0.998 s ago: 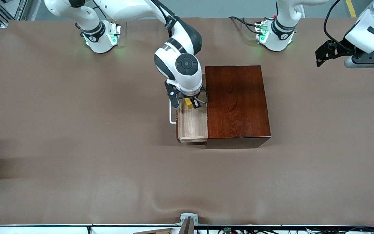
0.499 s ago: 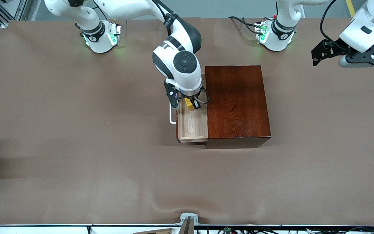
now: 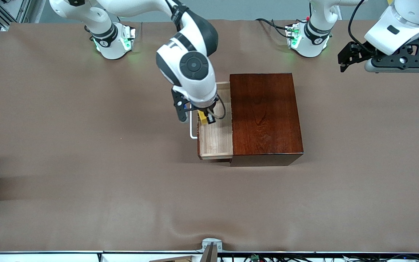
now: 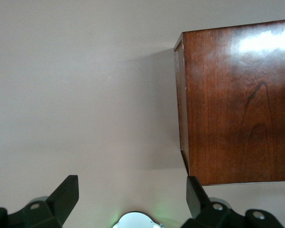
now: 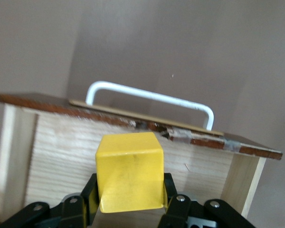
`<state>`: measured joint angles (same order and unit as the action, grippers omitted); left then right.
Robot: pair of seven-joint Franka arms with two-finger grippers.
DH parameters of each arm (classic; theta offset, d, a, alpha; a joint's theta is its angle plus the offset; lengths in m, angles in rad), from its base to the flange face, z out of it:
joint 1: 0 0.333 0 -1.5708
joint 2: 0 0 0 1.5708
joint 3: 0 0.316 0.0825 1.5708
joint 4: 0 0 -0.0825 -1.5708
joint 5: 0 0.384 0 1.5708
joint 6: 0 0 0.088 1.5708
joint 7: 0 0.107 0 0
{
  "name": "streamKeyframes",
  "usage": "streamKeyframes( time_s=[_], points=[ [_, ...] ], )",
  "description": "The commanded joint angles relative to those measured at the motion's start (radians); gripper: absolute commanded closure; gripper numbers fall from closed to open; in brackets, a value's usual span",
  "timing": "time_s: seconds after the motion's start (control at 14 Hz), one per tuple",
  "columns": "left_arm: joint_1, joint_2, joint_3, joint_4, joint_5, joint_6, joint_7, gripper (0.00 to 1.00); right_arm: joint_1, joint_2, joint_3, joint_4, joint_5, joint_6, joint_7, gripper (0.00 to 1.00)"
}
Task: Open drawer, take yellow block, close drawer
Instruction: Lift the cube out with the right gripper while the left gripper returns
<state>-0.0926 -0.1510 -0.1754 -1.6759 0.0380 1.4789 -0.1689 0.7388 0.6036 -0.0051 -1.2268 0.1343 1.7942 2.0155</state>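
Right gripper point(image 3: 206, 117) is clamped on the small bright yellow cube point(image 5: 129, 171), up over the pulled-out pale-wood drawer point(image 3: 215, 140) with its white bar handle point(image 3: 192, 127). Left gripper point(image 4: 133, 202) drifts with fingers spread wide over the brown table point(image 3: 86, 163) by the glossy mahogany box point(image 3: 264, 116).

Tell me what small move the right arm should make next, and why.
Probably carry the yellow block clear of the open drawer, toward bare table. The right hand is shut on it over the tray, so only setting it down and closing remain.
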Motion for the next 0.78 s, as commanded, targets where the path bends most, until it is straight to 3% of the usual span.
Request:
streamKeyframes(
  time_s=[0.0,0.36,0.71],
  points=[
    [0.002,0.039,-0.045,0.056,-0.016,-0.002,-0.067,0.00,-0.044,-0.011,0.014,0.041,0.002,-0.062,-0.006,1.00],
    [0.001,0.119,-0.153,0.136,-0.015,0.000,-0.202,0.00,-0.120,-0.073,0.016,0.039,0.008,-0.139,-0.214,1.00],
    [-0.056,0.309,-0.291,0.292,-0.012,0.007,-0.501,0.00,-0.225,-0.099,0.016,0.026,0.008,-0.203,-0.499,1.00]
  ],
)
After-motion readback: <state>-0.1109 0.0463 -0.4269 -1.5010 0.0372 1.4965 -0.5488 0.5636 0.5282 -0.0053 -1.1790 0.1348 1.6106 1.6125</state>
